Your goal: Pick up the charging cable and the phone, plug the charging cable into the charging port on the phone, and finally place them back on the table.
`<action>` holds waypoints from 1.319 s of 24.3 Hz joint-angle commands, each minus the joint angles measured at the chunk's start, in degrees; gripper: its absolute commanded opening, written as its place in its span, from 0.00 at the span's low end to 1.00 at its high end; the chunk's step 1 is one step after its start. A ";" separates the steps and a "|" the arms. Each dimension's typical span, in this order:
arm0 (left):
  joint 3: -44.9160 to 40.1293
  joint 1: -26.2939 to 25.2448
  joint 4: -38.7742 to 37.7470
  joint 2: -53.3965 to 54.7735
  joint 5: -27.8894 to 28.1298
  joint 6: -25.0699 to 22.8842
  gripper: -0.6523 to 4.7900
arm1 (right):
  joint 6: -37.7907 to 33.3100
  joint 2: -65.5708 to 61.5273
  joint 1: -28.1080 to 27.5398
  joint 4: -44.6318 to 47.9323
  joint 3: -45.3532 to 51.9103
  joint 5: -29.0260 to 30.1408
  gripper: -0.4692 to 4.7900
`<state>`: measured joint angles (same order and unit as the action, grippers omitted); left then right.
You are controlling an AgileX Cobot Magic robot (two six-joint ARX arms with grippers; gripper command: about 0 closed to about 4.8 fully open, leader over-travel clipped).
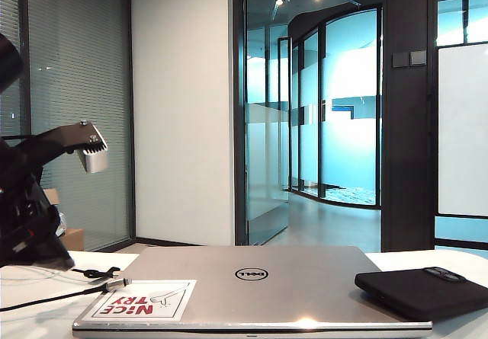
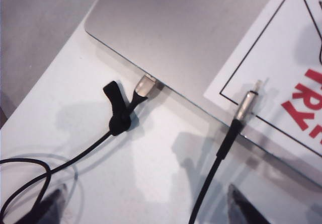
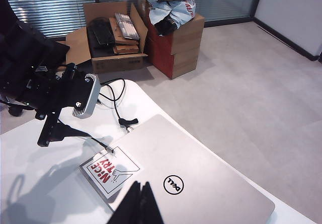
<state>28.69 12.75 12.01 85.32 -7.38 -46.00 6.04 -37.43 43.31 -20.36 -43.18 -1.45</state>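
Note:
The charging cable [image 2: 217,164] is a thin black cord lying on the white table [image 2: 151,153]. Its small silvery plug tip [image 2: 247,104] rests on the laptop's sticker. A black tie [image 2: 119,114] sits on a second stretch of cord that ends in another silver plug [image 2: 145,85] at the laptop's edge. My left gripper [image 2: 146,211] hovers open just above the table, and the cord runs between its fingertips [image 2: 241,209], close to one of them. The black phone [image 1: 423,289] lies on the laptop's right edge, jutting out past it. My right gripper [image 3: 140,204] is shut and empty high up, off to the side of the laptop.
A closed silver Dell laptop [image 1: 252,286] with a red-lettered sticker [image 1: 141,301] fills the table's middle. The left arm [image 1: 30,225] stands over the table's left end. Cardboard boxes [image 3: 151,32] stand on the floor beyond the table.

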 commanded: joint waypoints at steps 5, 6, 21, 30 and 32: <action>0.15 3.69 3.61 1.95 -0.20 -0.74 0.87 | 0.17 0.17 -0.24 1.38 -0.31 -0.11 0.08; 0.15 3.98 4.17 2.45 -0.20 -0.74 0.87 | 0.17 0.17 -0.24 1.38 -0.31 -0.11 0.08; 0.15 4.20 8.70 7.32 -0.22 -2.12 0.87 | 0.15 0.17 -0.26 2.64 -0.33 -0.11 0.08; 0.15 4.11 9.03 7.41 -0.22 -2.23 0.87 | 0.15 0.17 -0.26 3.10 -0.33 -0.11 0.08; 0.15 4.11 9.14 7.41 -0.22 -2.29 0.87 | 0.15 0.17 -0.26 3.10 -0.33 -0.11 0.08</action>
<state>28.71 16.97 20.38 92.88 -7.35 -48.03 6.04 -37.43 43.03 -18.72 -43.18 -1.48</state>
